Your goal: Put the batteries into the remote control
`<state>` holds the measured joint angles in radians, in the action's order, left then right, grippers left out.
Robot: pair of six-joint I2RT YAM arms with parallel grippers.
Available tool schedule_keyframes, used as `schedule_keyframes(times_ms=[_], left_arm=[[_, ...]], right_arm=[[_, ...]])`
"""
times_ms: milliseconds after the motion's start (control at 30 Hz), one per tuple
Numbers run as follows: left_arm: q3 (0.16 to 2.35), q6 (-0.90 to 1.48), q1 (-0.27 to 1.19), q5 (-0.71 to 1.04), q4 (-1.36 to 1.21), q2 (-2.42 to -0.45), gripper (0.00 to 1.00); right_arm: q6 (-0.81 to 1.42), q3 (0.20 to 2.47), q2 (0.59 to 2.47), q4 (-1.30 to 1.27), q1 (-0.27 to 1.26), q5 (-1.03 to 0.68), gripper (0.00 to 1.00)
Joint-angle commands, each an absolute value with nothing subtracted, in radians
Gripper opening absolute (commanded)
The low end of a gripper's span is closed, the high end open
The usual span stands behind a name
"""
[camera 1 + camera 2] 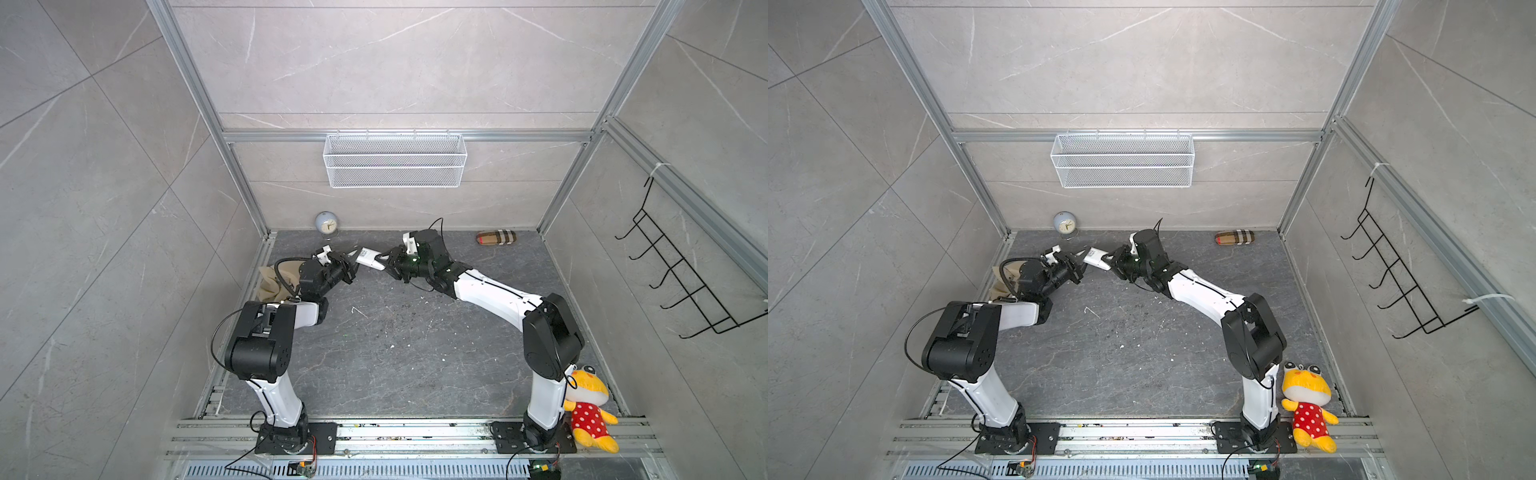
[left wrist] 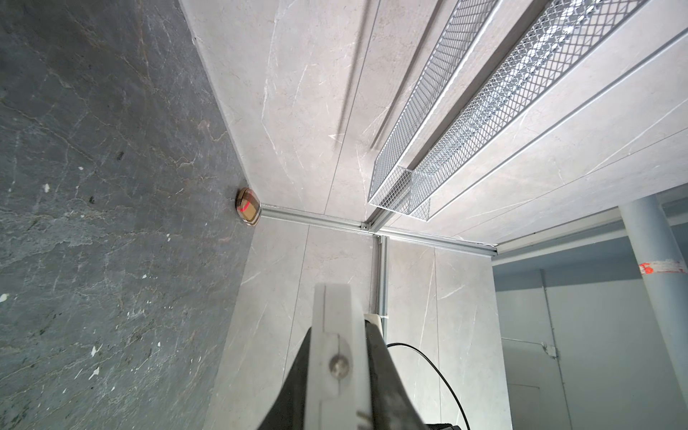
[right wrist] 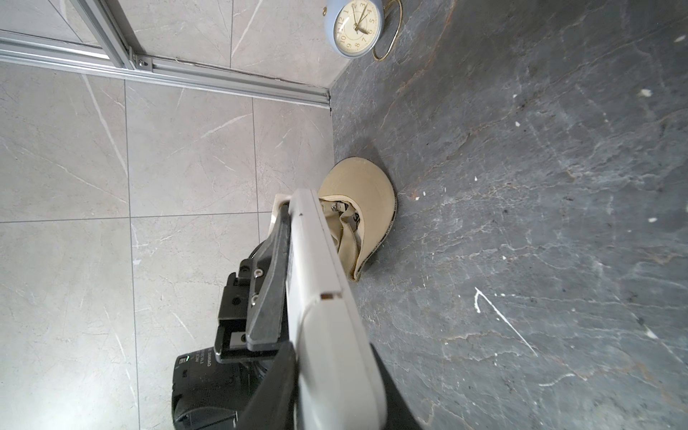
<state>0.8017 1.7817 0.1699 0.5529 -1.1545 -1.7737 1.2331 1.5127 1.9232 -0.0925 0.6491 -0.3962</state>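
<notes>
Presently the remote control (image 1: 370, 258) is held above the table (image 1: 395, 353), spanned between both arms. The left gripper (image 1: 356, 255) is clamped on one end and the right gripper (image 1: 384, 262) on the opposite end. The remote's long axis runs straight from one to the other, so neither arm is nearer. No batteries are visible, and I judge loading not yet begun.

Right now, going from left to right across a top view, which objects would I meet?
Crumpled beige fabric cap → round pale-blue clock → white oblong plastic remote control → plaid brown fabric pouch → yellow plush toy in red dotted dress.
</notes>
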Motion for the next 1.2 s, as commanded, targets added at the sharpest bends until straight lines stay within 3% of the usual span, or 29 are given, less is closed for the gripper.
schedule_keyframes(times_ms=[0, 267, 467, 633, 700, 1033, 1167], left_arm=[[0.795, 1.804, 0.187, 0.54, -1.267, -1.775, 0.0], [0.78, 1.824, 0.186, 0.522, -1.287, -1.775, 0.0], [0.765, 1.833, 0.184, 0.516, -1.293, -1.774, 0.0], [0.762, 1.842, 0.183, 0.512, -1.297, -1.779, 0.0], [0.762, 1.847, 0.177, 0.513, -1.298, -1.779, 0.0], [0.764, 1.761, 0.138, 0.553, -1.203, -1.759, 0.0], [0.756, 1.722, 0.129, 0.554, -1.186, -1.753, 0.0]], right_arm=[[1.204, 1.539, 1.955, -0.053, 0.676, -0.416, 0.31], [1.181, 1.563, 1.939, -0.016, 0.671, -0.414, 0.34], [1.16, 1.574, 1.922, 0.001, 0.663, -0.431, 0.44], [1.131, 1.581, 1.892, 0.023, 0.652, -0.449, 0.69], [1.113, 1.574, 1.878, 0.037, 0.644, -0.457, 0.74], [0.869, 1.59, 1.773, 0.298, 0.587, -0.423, 0.8], [0.686, 1.695, 1.776, 0.555, 0.577, -0.293, 0.8]])
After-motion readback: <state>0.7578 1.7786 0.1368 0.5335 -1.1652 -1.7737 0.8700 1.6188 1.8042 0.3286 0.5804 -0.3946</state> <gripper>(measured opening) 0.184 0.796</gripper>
